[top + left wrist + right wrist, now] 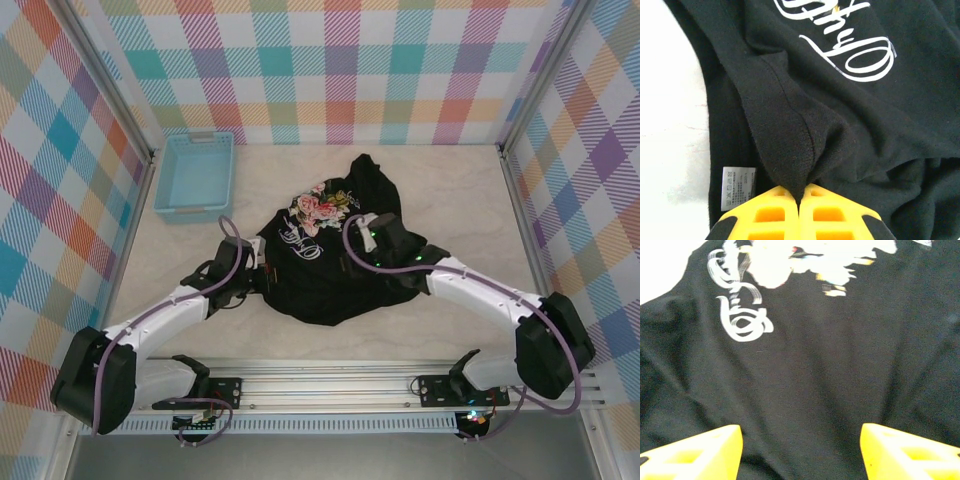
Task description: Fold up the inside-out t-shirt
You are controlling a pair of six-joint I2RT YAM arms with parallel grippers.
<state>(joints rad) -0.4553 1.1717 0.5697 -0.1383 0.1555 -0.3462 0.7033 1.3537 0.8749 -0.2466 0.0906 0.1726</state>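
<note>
The black t-shirt (320, 270) lies crumpled in the middle of the table, its pink-and-white floral print (318, 206) and white script facing up. My left gripper (800, 200) is shut on a pinched fold of black cloth (790, 150) at the shirt's left edge, next to a white care label (738, 186). It sits at the shirt's left side (243, 268) in the top view. My right gripper (801, 450) hangs open over the shirt (810, 375), yellow fingers (705, 452) wide apart with bare cloth between them. It rests over the shirt's right part (380, 236).
A light blue plastic basket (196, 176) stands at the back left of the table. Plaid walls close in the left, back and right sides. Beige tabletop (470, 200) lies bare right of the shirt. The arm rail runs along the near edge.
</note>
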